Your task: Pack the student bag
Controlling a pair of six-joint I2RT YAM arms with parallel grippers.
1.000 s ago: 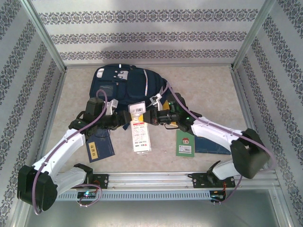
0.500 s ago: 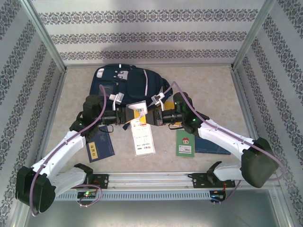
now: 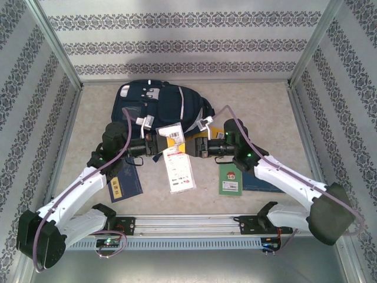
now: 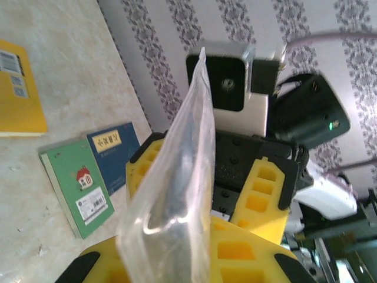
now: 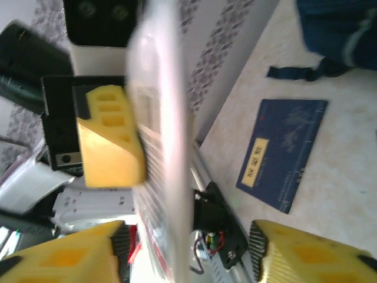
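Beyond the clear packet (image 4: 177, 194) in the left claw (image 4: 171, 262), a yellow book (image 4: 17, 88).

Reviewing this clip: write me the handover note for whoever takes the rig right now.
Left end effector: shut on the clear-wrapped packet, held up just in front of the student bag.
Right end effector: open, jaws either side of the same packet.
On the table: blue book by the left arm; green book and second blue book by the right arm.
Done: nothing seen packed yet.
Left: packet and books into the bag; whether it is unzipped I cannot tell.
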